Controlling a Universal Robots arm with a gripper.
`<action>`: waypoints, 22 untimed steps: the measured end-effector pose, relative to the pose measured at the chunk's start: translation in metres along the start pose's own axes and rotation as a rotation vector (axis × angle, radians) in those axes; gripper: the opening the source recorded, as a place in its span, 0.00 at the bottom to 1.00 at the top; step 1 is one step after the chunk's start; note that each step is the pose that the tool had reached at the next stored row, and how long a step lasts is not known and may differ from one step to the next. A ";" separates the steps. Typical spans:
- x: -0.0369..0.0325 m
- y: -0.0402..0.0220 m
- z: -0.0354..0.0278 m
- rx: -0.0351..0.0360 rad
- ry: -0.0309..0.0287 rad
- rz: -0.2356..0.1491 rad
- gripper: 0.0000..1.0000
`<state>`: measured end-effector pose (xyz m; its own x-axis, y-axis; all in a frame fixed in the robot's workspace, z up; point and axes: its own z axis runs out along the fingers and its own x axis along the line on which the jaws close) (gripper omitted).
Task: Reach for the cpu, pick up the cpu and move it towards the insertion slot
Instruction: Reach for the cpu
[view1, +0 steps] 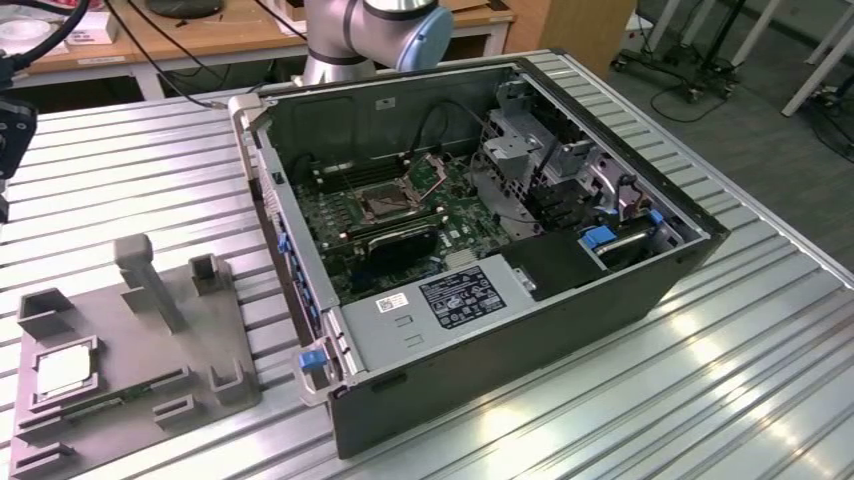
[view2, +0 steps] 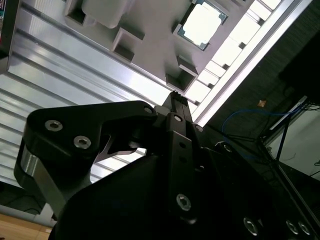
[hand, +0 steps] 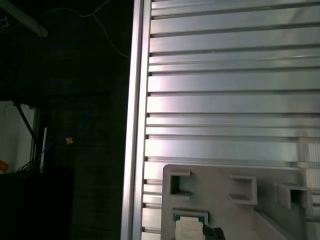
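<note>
On 1 gray tray lies 1 cpu, apart from 1 gripper; I cannot tell its grip.

The open black computer case on the ribbed aluminium table is being viewed obliquely from above in the exterior view; the gray plastic tray is being shared, nearer, with both wrist views.

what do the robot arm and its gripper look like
In the exterior view the arm is a smooth silver-grey tube with a light blue cap on its joint. In the second wrist view the gripper is matte black, built of angular link plates with rounded ends, dotted with silver socket-head screws.
</note>
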<state>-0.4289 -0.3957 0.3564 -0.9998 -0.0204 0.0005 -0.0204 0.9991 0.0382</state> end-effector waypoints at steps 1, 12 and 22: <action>0.0008 0.0000 0.0000 0.0000 0.0000 0.000 0.11; 0.0097 0.0002 0.0005 0.0000 0.0000 0.000 0.11; 0.0181 0.0003 0.0010 0.0000 0.0000 0.000 0.11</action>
<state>-0.4470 -0.3957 0.3554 -0.9998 -0.0204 0.0005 -0.0204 0.9991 0.0382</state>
